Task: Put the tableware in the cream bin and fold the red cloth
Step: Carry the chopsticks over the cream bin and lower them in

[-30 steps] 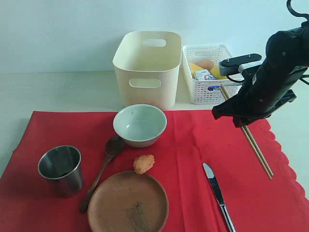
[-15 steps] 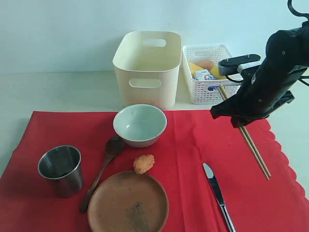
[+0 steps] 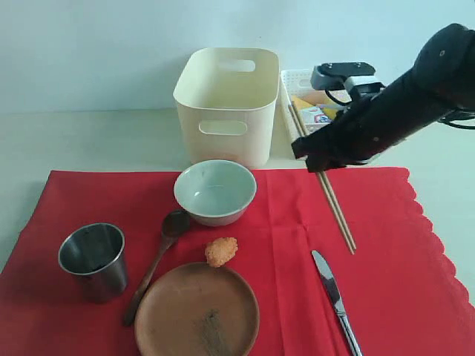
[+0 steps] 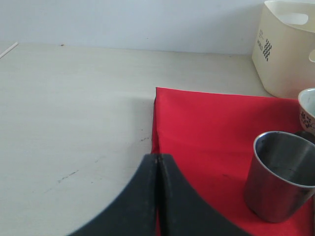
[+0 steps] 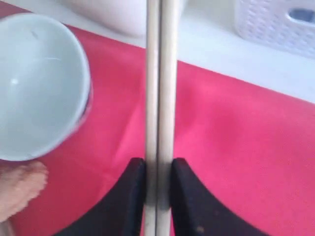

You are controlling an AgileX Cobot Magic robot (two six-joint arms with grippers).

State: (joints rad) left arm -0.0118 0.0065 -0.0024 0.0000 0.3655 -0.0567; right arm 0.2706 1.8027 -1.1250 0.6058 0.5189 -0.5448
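– Leftward went the right gripper with the chopsticks, closer to the cream bin.
– Where was the bin from it?
– Just to its left. The sticks ran front to back, a bit slanted.
– Were they pinched?
– Yes. The right wrist view showed the jaws squeezing both sticks; the outside camera hid that. The left gripper was closed, empty and looked farther off.

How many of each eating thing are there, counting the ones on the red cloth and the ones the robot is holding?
bowl: 1
cup: 1
spoon: 1
plate: 1
knife: 1
chopsticks: 2, held in the right gripper
Total: 7
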